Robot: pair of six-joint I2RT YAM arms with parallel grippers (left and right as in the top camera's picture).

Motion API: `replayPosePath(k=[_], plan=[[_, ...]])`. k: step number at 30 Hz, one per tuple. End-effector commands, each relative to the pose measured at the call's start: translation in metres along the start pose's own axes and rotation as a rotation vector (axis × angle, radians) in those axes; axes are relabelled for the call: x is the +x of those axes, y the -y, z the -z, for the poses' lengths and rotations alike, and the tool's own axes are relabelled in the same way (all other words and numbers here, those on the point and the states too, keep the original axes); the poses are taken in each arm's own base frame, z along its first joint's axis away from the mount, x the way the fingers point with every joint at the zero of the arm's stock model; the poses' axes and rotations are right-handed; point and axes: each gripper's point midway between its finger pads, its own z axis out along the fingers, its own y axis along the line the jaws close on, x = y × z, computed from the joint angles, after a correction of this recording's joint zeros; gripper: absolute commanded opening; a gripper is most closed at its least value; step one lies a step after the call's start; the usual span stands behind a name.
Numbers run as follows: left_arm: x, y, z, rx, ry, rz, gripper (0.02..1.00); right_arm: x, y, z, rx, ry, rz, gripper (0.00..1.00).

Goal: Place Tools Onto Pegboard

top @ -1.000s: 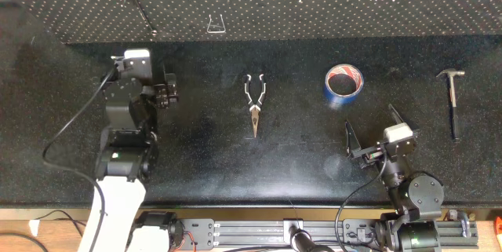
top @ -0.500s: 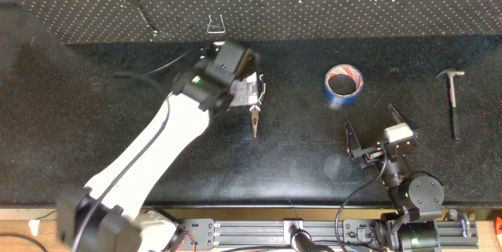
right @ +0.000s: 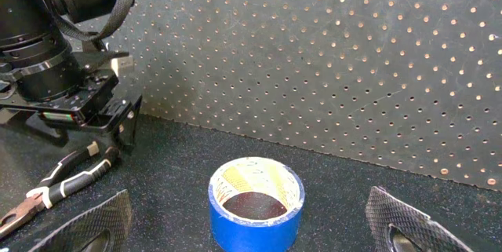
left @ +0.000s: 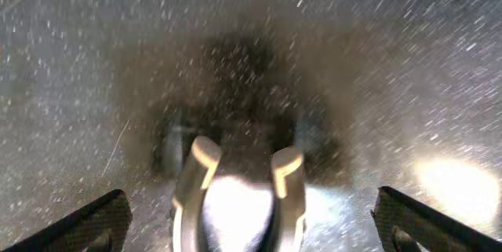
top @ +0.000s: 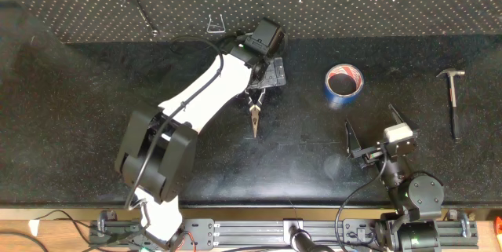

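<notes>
Left gripper (left: 249,209): fingers spread wide, nothing held. It sits low over the handle end of the pliers (top: 254,109). In the wrist view the pale handles show blurred between the two fingers; contact cannot be judged. The left arm reaches across from its base to the middle of the table.

Right gripper (right: 251,224): fingers apart, empty. It is near its own base at the front right and faces the tape roll (right: 256,205).

Task items:
- pliers: flat on the table, centre, nose pointing toward the arm bases, handles toward the pegboard (top: 235,1).
- tape roll, blue: standing on its rim-side, hole up, right of the pliers and well apart from them.
- hammer (top: 452,99): flat at the far right, head toward the pegboard.
- one slim dark tool (top: 142,10): on the pegboard at the upper left, slanted.

Surface: table (top: 314,162), black with pale speckles. The pegboard is dark with regular holes and rises at the table's far edge. It carries bare metal hooks (top: 217,25) at the centre and upper right.

Room: a rail and cables along the front edge, with a wood-coloured strip beneath.

Writing: a pale printed pattern inside the tape roll, too small to read.
</notes>
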Motion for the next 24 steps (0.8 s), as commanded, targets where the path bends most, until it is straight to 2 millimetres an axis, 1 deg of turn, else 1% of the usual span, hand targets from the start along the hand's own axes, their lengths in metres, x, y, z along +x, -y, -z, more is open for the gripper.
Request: replayPosePath(k=[1,4,9,11,12,13,14,17,18,19,22,24], plan=[[0.004,0.001,-0.007,-0.009,-0.029,-0.033,0.996,0.001,-0.002,0.0,-0.009,0.001,-0.015,0.976],[0.011,0.001,-0.019,-0.014,-0.066,-0.035,0.996,0.001,-0.002,0.0,-0.009,0.001,-0.015,0.976],[0.013,0.0,-0.023,-0.021,-0.074,-0.036,0.996,0.001,-0.002,0.0,-0.009,0.001,-0.015,0.976],[0.017,-0.003,-0.023,-0.031,-0.093,-0.037,0.998,0.001,-0.002,0.0,-0.009,0.001,-0.015,0.976],[0.02,-0.005,-0.022,-0.041,-0.107,-0.038,0.928,0.001,-0.002,0.0,-0.009,0.001,-0.015,0.976],[0.022,-0.007,-0.022,-0.045,-0.112,-0.039,0.785,0.001,-0.002,0.0,-0.009,0.001,-0.015,0.976],[0.022,-0.007,-0.022,-0.045,-0.112,-0.039,0.746,0.001,-0.002,0.0,-0.009,0.001,-0.015,0.976],[0.022,-0.006,-0.022,-0.045,-0.112,-0.039,0.746,0.001,-0.002,0.0,-0.009,0.001,-0.015,0.976],[0.022,-0.007,-0.022,-0.045,-0.112,-0.039,0.68,0.001,-0.002,0.0,-0.009,0.001,-0.015,0.976],[0.022,-0.007,-0.022,-0.045,-0.112,-0.039,0.654,0.001,-0.002,0.0,-0.009,0.001,-0.015,0.976],[0.022,-0.006,-0.022,-0.045,-0.112,-0.039,0.603,0.001,-0.002,0.0,-0.009,0.001,-0.015,0.976],[0.022,-0.006,-0.022,-0.045,-0.112,-0.039,0.597,0.001,-0.002,0.0,-0.009,0.001,-0.015,0.976]])
